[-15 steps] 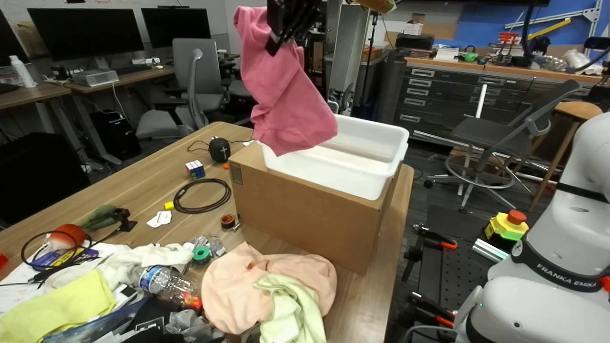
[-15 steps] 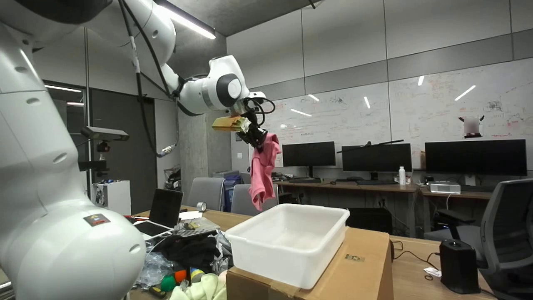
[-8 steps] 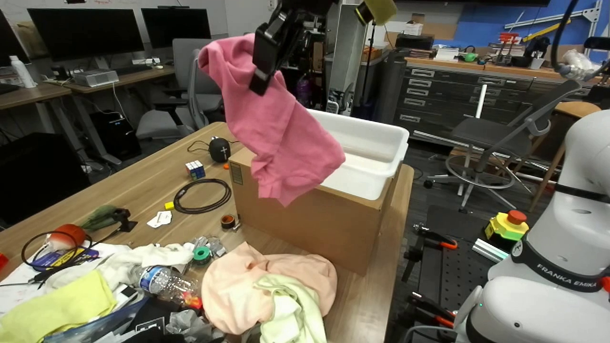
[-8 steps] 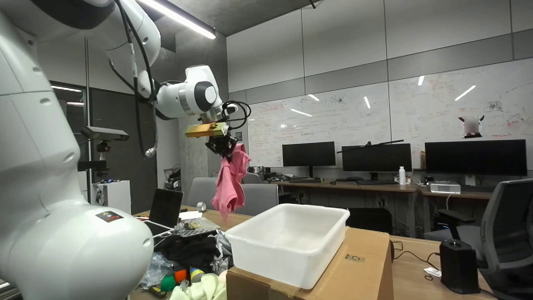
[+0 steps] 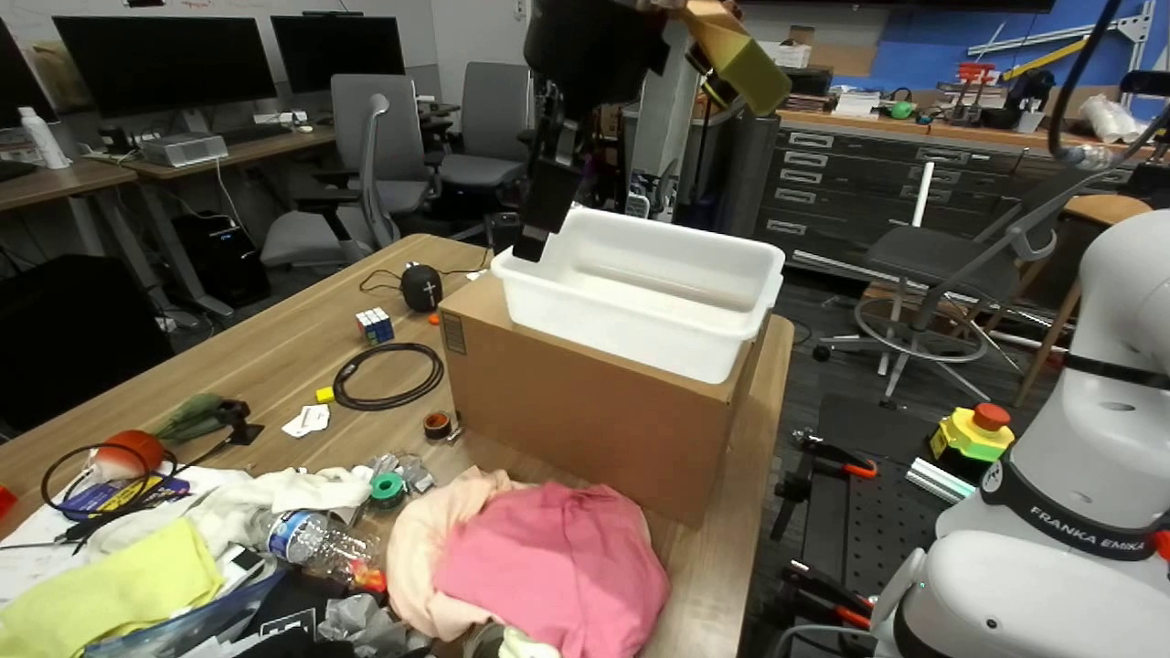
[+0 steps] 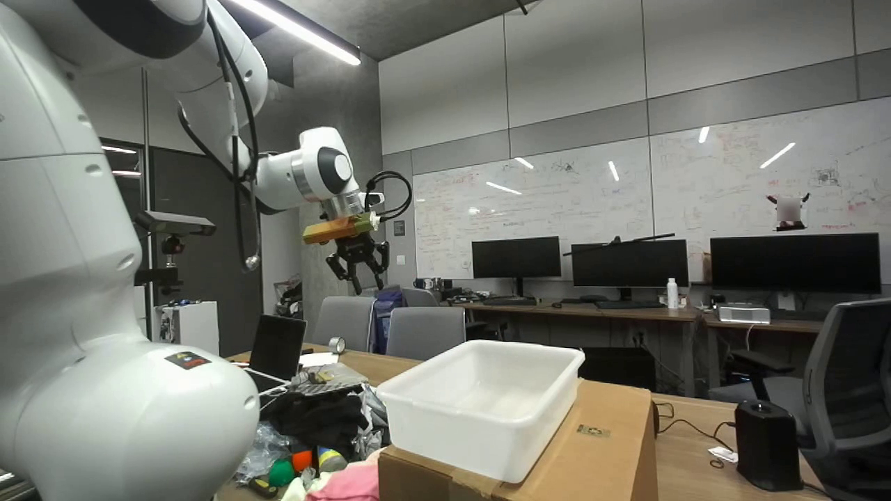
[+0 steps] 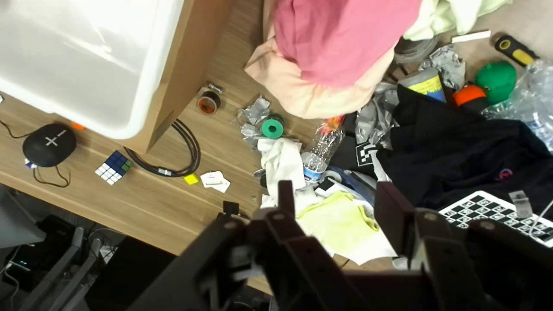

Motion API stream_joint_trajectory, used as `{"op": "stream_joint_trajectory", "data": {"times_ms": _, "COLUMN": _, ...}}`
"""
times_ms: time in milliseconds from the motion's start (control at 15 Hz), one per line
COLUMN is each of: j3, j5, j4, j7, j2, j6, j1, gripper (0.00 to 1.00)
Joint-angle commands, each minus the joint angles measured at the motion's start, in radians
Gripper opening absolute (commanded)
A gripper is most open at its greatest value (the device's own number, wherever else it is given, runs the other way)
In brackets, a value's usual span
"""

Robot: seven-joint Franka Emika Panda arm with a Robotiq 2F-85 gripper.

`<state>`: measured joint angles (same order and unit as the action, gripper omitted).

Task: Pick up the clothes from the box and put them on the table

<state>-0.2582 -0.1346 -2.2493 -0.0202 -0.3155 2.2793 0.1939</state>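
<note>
The pink garment [image 5: 567,567] is draped over the peach garment [image 5: 418,559] on the counter [image 5: 283,366]; the claw [image 6: 369,287] is held aloft with its jaws spread apart.

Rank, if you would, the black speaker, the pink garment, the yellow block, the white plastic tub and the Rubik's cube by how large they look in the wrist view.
1. White plastic tub, cut off by the frame
2. Pink garment, also cut off
3. Black speaker
4. Rubik's cube
5. Yellow block
</note>
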Motion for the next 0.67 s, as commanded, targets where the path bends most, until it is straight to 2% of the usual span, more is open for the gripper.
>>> {"op": "stream_joint_trajectory", "data": {"times_ms": 0, "j3": 0.006, "j5": -0.033, "j4": 0.025, "j7": -0.030, "j2": 0.015, "j6": -0.038, "j1": 0.004, "gripper": 0.85}}
{"op": "stream_joint_trajectory", "data": {"times_ms": 133, "j3": 0.013, "j5": -0.044, "j4": 0.023, "j7": -0.012, "j2": 0.008, "j6": -0.058, "j1": -0.007, "gripper": 0.99}}
{"op": "stream_joint_trajectory", "data": {"times_ms": 600, "j3": 0.107, "j5": 0.021, "j4": -0.047, "j7": 0.051, "j2": -0.129, "j6": -0.104, "j1": -0.060, "gripper": 1.00}}
